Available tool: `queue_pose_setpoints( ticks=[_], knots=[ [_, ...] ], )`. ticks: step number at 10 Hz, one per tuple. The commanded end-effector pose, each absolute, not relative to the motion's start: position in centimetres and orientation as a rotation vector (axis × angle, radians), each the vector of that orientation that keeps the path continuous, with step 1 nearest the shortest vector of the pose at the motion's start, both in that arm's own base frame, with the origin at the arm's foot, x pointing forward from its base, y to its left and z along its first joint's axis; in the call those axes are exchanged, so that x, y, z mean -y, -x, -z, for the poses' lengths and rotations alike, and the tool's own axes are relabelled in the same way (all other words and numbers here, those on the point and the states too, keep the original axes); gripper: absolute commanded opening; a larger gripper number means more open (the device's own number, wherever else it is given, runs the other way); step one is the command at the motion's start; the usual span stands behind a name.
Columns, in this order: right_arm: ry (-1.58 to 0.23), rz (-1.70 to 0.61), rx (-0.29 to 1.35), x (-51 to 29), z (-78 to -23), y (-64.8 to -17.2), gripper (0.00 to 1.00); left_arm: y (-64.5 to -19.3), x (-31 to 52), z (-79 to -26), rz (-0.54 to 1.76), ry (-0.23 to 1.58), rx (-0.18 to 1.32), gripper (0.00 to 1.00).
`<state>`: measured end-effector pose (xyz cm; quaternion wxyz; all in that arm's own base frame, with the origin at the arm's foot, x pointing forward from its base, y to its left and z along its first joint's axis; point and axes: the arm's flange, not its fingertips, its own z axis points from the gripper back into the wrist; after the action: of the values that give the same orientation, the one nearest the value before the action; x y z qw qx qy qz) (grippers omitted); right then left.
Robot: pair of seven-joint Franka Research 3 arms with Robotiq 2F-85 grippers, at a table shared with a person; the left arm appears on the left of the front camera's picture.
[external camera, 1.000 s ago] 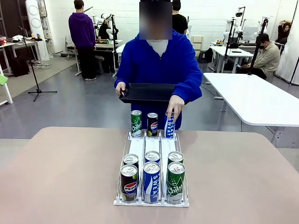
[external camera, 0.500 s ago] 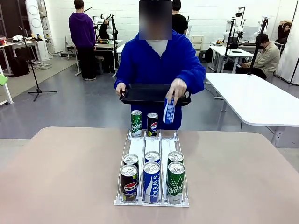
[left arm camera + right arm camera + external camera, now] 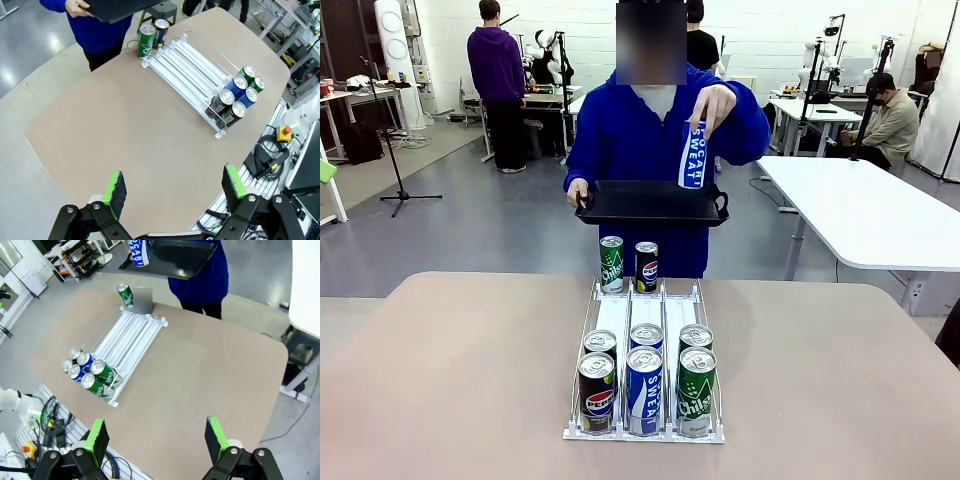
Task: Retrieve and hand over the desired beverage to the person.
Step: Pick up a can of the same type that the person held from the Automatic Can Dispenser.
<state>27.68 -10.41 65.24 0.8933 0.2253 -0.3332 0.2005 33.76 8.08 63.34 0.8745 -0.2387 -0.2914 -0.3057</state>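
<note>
Tan table (image 3: pixel 440 380) in a busy lab. Nearest, high over it: left gripper (image 3: pixel 174 176) & right gripper (image 3: pixel 156 428), both w/ jaws spread wide, nothing between. Rack (image 3: pixel 613 312) mid-table: six cans at near end, front blue can (image 3: pixel 644 391) in centre lane; green can (image 3: pixel 611 264) & Pepsi can (image 3: pixel 646 266) at far end. Beyond, person (image 3: pixel 620 140) holds tray (image 3: pixel 650 203), lifts raised blue can (image 3: pixel 692 155) above it. Prob. the request step; pick not begun. Next: drop to front blue can, straddle it w/o knocking the close neighbours.
</note>
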Motion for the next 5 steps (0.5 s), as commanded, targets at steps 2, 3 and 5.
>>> queue_pose_setpoints(
  ticks=[2,3,5],
  knots=[
    [-0.474,-0.424,0.694,10.3,-65.22,-27.64,1.0,-33.83,-8.22,-63.51,0.646,0.504,0.613,1.0],
    [-0.474,-0.424,0.694,10.3,-65.22,-27.64,1.0,-33.83,-8.22,-63.51,0.646,0.504,0.613,1.0],
    [-0.474,-0.424,0.694,10.3,-65.22,-27.64,1.0,-33.83,-8.22,-63.51,0.646,0.504,0.613,1.0]
  ],
)
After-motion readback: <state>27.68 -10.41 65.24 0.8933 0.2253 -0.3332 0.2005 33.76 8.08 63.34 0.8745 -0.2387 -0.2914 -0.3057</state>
